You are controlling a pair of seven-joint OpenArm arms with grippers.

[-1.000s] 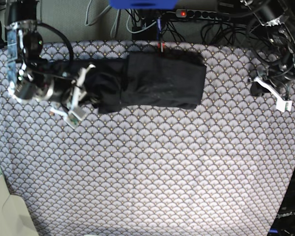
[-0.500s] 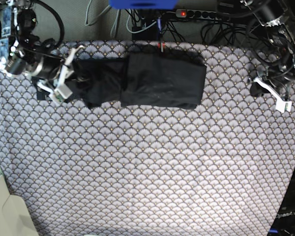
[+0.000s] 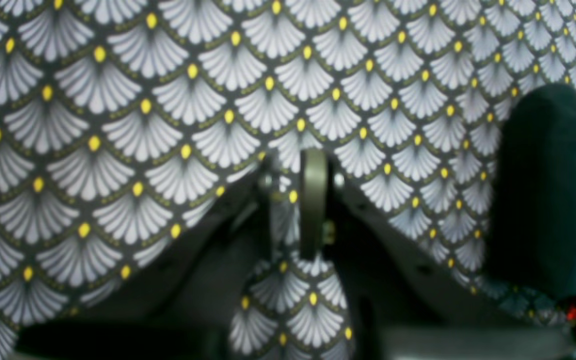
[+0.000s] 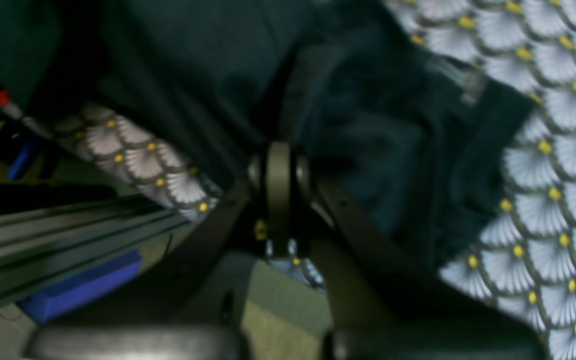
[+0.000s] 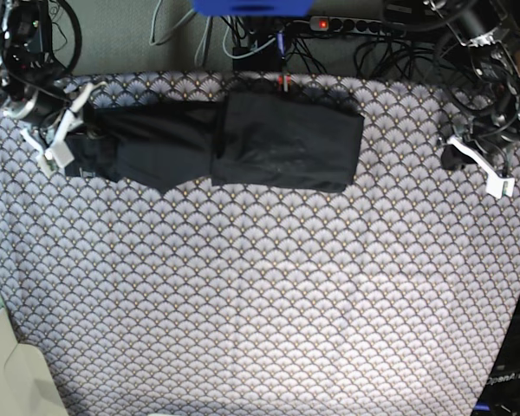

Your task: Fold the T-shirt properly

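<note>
The black T-shirt (image 5: 286,143) lies as a long band along the table's far edge, with a thicker folded block at its right and a narrower drawn-out part reaching left. My right gripper (image 5: 59,139) is at the band's left end, shut on the T-shirt's edge. In the right wrist view its closed fingertips (image 4: 278,155) meet the dark cloth (image 4: 208,60). My left gripper (image 5: 478,163) hovers near the table's right edge, well apart from the shirt, with its jaws a narrow gap apart (image 3: 293,165) and nothing between them. The T-shirt's end (image 3: 553,200) shows at that view's right.
The scallop-print tablecloth (image 5: 260,303) covers the table. Behind the far edge are a power strip with a red light (image 5: 321,23), tangled cables (image 5: 399,52) and a blue object (image 5: 251,7). The right arm sits at the table's far left corner.
My right gripper moved left and towards the far edge, drawing the shirt's bunched left end out straight. The folded block and the left arm stayed put.
</note>
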